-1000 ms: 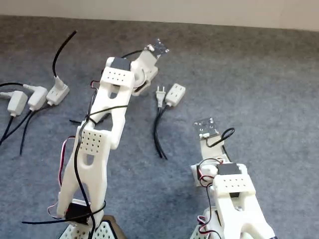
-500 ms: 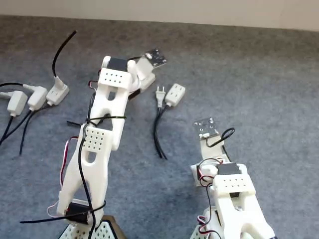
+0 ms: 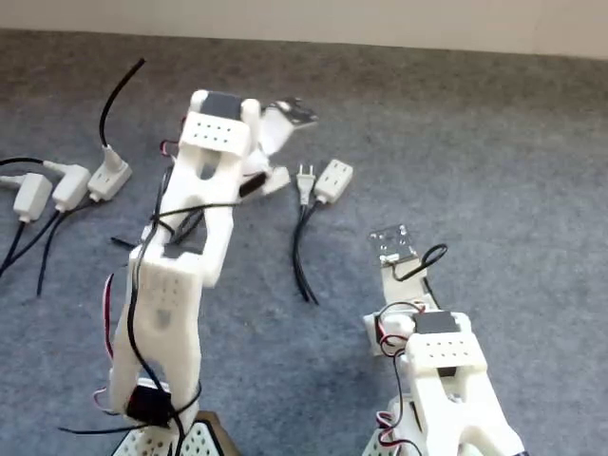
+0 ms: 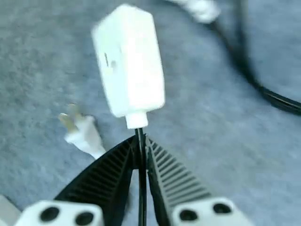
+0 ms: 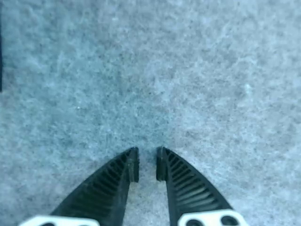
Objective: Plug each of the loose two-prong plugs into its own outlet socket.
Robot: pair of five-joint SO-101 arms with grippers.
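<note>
**A:** Grey carpet (image 3: pixel 494 142) covers the whole work surface, with a pale wall strip (image 3: pixel 380 17) along its far edge. What do we have near the middle?

**B:** We see the white outlet socket (image 3: pixel 334 179) lying flat. The loose two-prong plug (image 3: pixel 305 177) is just beside it, prongs pointing away from the arms and not inserted. Their black cords (image 3: pixel 300 249) run side by side back toward the arms' bases.

**A:** And the left gripper (image 4: pixel 140 140)?

**B:** From its wrist we see the jaws closed to a thin slit, lined up with the socket's cord end. A black cord runs along that slit. It is pinched between the jaws. From above, the left arm (image 3: pixel 180 285) stands raised, its tip close beside the plug.

**A:** The right gripper (image 5: pixel 147 164)?

**B:** It hangs over the carpet, tips parted by a narrow gap with only carpet between them. The right arm (image 3: pixel 442 366) sits well apart from the socket.

**A:** What do we find at the left edge?

**B:** Three more white plug pieces (image 3: pixel 71 185) lie side by side, black cords trailing from them.
</note>
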